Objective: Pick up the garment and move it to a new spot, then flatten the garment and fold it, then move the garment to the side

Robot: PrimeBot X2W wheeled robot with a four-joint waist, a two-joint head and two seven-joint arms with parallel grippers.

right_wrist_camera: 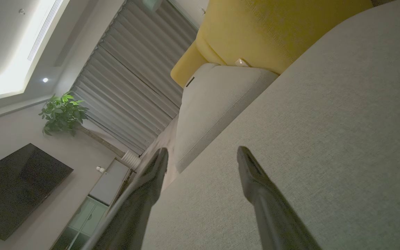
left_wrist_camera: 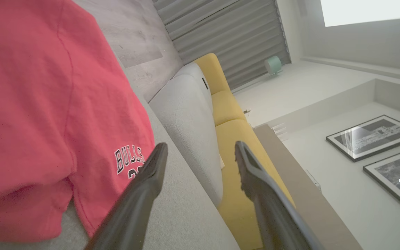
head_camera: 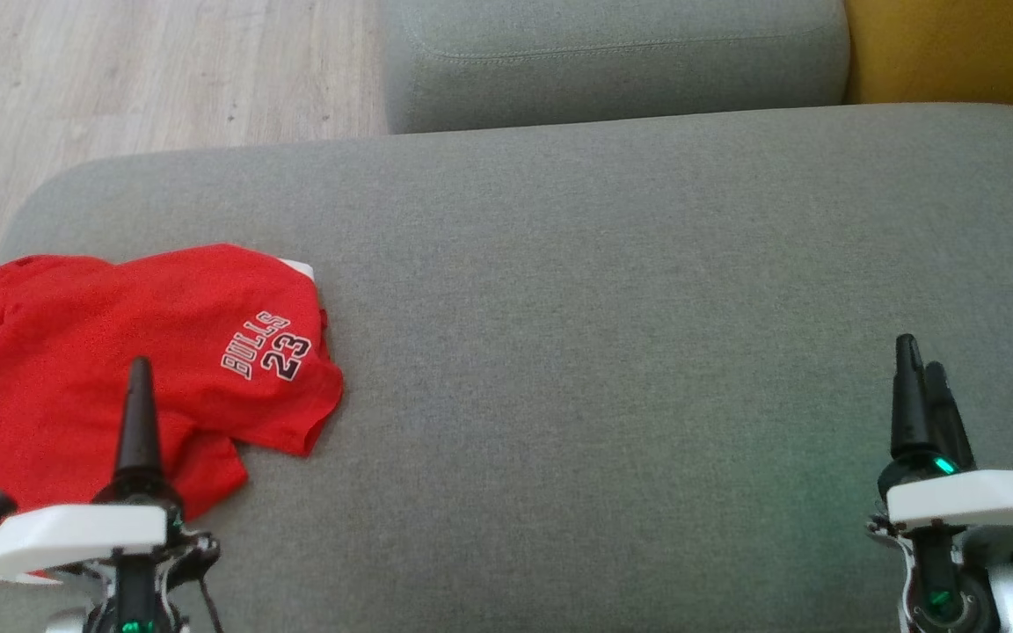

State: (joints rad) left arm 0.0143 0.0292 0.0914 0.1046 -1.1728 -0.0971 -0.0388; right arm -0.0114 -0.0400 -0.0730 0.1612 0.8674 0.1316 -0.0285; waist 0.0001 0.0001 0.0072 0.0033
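The garment [head_camera: 120,360] is a pair of red shorts printed "BULLS 23", lying rumpled at the left end of the grey cushion [head_camera: 603,334]. My left gripper [head_camera: 138,374] hovers over its near part, open and empty; in the left wrist view the garment [left_wrist_camera: 43,114] lies left of the spread fingers [left_wrist_camera: 148,180] of that gripper [left_wrist_camera: 200,149]. At the lower right of the head view my right gripper [head_camera: 920,352] rests above bare cushion, far from the shorts. Seen from the right wrist, this gripper [right_wrist_camera: 201,152] is open with nothing between its fingers.
A second grey cushion [head_camera: 612,61] sits behind the big one, with a yellow sofa part [head_camera: 955,44] at the back right. Wooden floor [head_camera: 120,79] lies past the cushion's left and far edges. The cushion's middle and right are bare fabric.
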